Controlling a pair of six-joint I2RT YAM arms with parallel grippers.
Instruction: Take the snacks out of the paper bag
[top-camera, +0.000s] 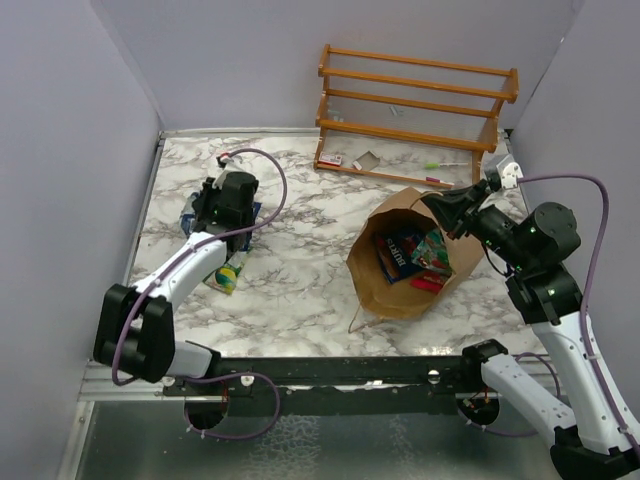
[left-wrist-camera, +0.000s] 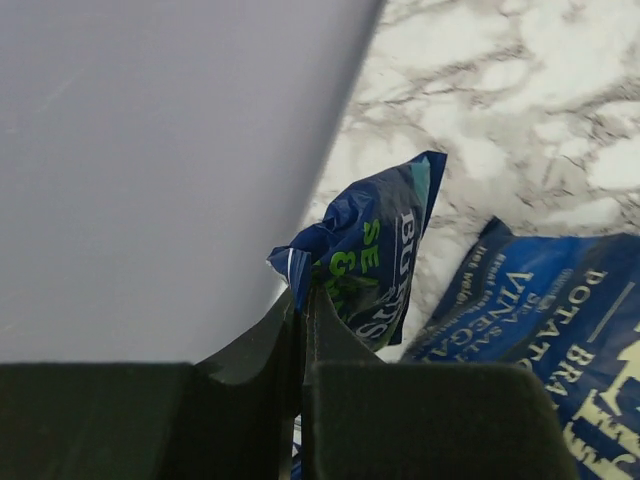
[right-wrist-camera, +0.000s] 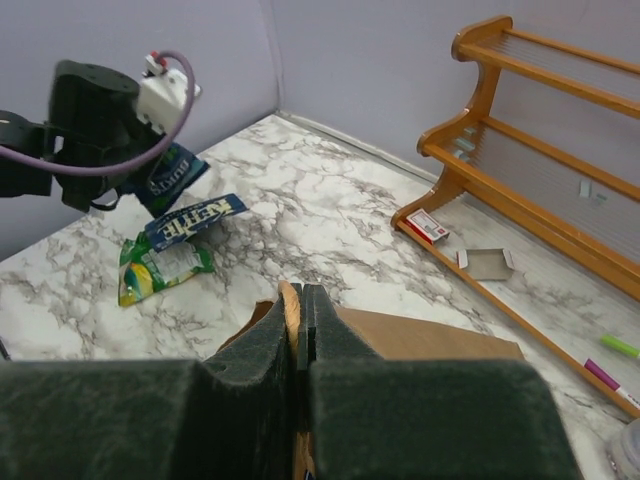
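The paper bag (top-camera: 385, 300) stands upright right of centre on the marble table (top-camera: 300, 290), mouth opened toward the camera above; it is not yet emptied, so the task looks to be partway through, judging by three packets outside and three inside.

The right gripper (right-wrist-camera: 298, 300) is pressed together on the bag's upper rim, a thin edge of brown paper between its fingers. It seems to be holding the mouth up and steady rather than fetching anything.

The left gripper (left-wrist-camera: 303, 295) is well apart from the bag, over the table's far-left part near the wall; its fingers are pinched on the crumpled end of a held blue packet (left-wrist-camera: 365, 265), which sticks out beyond the fingertips. The step in hand is most likely setting this packet down. The next move calls for spreading the fingers to drop it there, then a long reach across to the bag's mouth without knocking the rim out of the right gripper's hold.

Just beside the held one lies a flat blue packet (left-wrist-camera: 540, 340), and nearer the arms a green-yellow packet (top-camera: 228, 275) — both on the marble.

Inside the bag sit a dark blue packet (top-camera: 399, 255), a teal-red packet (top-camera: 433, 248) next to it, and a small red packet (top-camera: 428, 284) nearest the mouth — probably the easiest to take next.
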